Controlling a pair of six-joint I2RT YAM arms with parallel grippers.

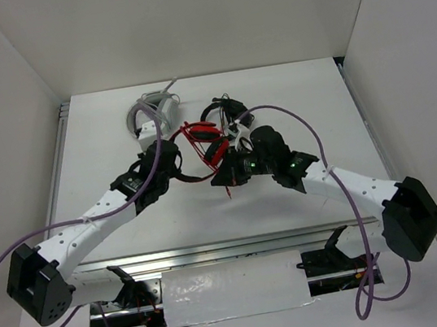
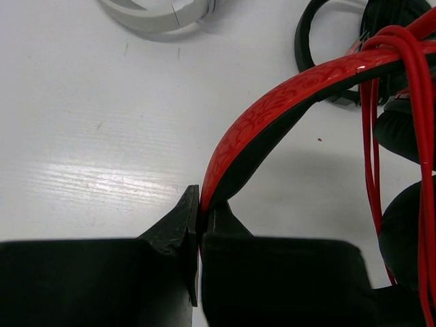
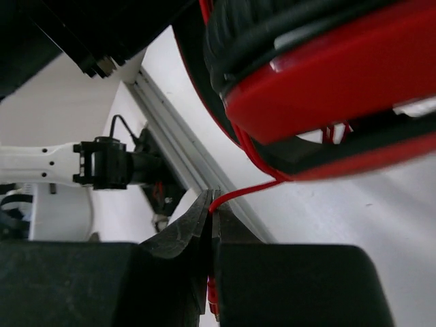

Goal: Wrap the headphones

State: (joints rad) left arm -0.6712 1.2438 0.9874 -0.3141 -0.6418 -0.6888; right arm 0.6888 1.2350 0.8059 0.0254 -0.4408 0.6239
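Left claw (image 2: 197,208), nearest the lens, clamps the headband (image 2: 272,109) of the red headphones (image 1: 204,142) near the middle of the desk (image 1: 299,94); right claw (image 3: 212,204) pinches their thin cable (image 3: 253,189). Band looks stiff, light and glossy, a firm place to hold; cable seems limp and may slip. White desk looks smooth, plain white walls (image 1: 181,21) around.

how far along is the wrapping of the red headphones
Partly done. Several turns of the red cable already loop over the red headband. In hand: the left gripper pinches the headband, and the right gripper is shut on the cable's free stretch. Left: winding that loose length on and securing the end.
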